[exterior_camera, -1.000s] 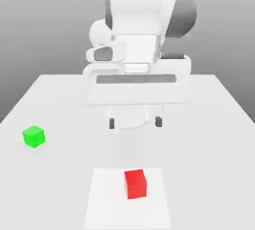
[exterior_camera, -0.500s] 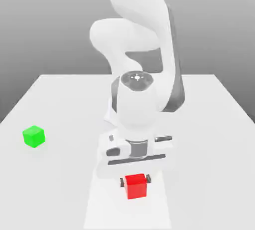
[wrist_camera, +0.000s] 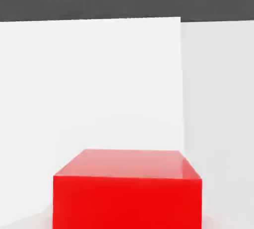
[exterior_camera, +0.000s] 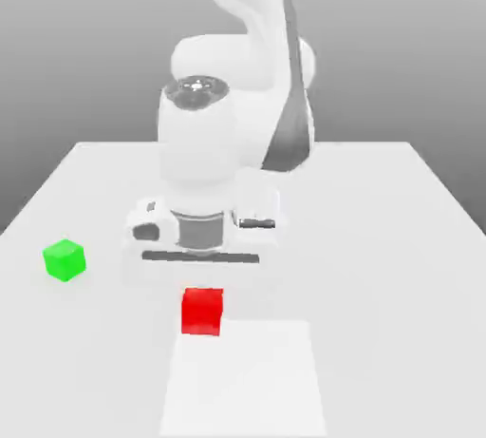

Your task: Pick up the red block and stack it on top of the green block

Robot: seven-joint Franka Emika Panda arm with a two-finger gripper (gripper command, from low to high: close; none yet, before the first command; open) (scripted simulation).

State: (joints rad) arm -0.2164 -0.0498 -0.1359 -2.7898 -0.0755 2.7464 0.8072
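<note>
- small bright red cube with plain matte faces (exterior_camera: 202, 313): held by the white two-finger hand (exterior_camera: 202, 303), directly under the hand's body in the exterior view
- hand state: closed on the red cube, which sits between its fingers; the finger contact itself is hidden in the exterior view
- cube's height over the pale grey bench (exterior_camera: 380, 284): can't tell exactly from these views
- small bright green cube, plain matte faces (exterior_camera: 65, 260): on the bench toward the exterior view's left, well apart from the red one, turned so a vertical edge faces the camera
- stack status: red cube not on green, the two are apart
- white flat square patch (exterior_camera: 245, 379): on the bench near the camera; red cube overlaps its far corner on the exterior view's left
- white and grey jointed arm (exterior_camera: 197, 151): reaches down over the bench, wrist above the red cube
- hand view: red cube (wrist_camera: 127, 203) close up, top face and one side face visible, top face looking paler
</note>
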